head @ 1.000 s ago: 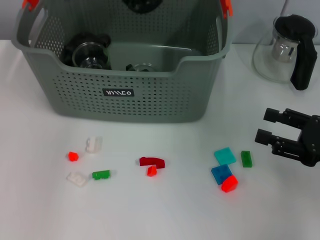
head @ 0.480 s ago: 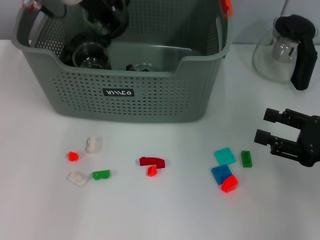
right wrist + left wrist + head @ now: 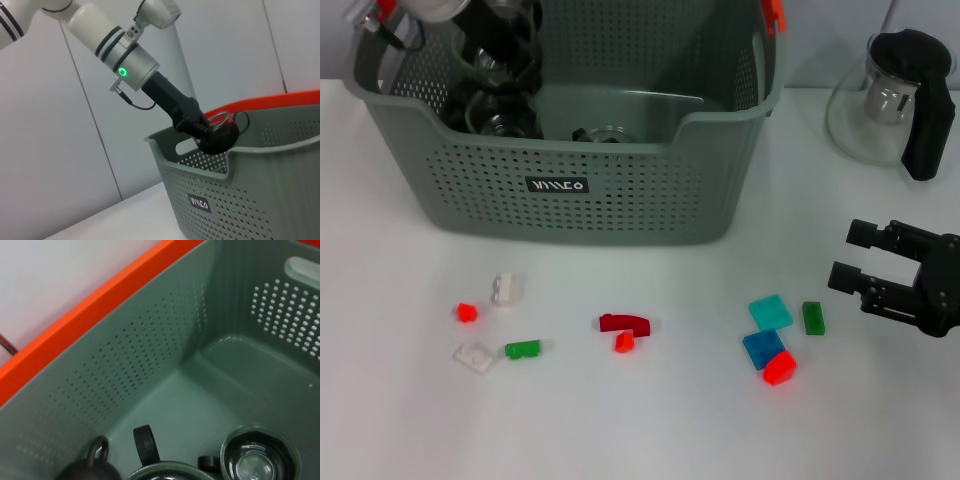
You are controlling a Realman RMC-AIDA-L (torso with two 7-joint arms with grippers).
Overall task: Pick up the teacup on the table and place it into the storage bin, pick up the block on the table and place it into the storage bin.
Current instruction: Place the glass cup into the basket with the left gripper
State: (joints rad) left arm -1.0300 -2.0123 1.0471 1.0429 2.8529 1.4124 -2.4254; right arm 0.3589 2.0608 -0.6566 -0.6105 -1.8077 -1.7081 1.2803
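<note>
I see the teacup (image 3: 221,134), a dark glass cup, held by my left hand (image 3: 200,127) just above the left end of the storage bin (image 3: 620,190); the hand is clamped on it, hanging over the bin's rim. From the left wrist camera I look down into the bin: a glass cup (image 3: 260,460) sits on its floor beside a black-handled cup (image 3: 150,465), both near one wall.

The bin stands at the back of the white bench (image 3: 650,430), its black label (image 3: 557,185) facing me. In front of it the blocks lie scattered on the bench: a white block (image 3: 504,289), a small red block (image 3: 466,312), another white block (image 3: 474,356) just beside a green block (image 3: 522,350), a dark red curved block (image 3: 623,323) touching a small red one (image 3: 623,342), and farther right a teal block (image 3: 770,312), a blue block (image 3: 761,347), a bright red block (image 3: 779,368) and a dark green block (image 3: 812,317).

My right hand (image 3: 850,255) hovers low over the bench just right of that group, fingers apart, holding nothing. A glass teapot (image 3: 890,95) with a black handle stands at the back right.
</note>
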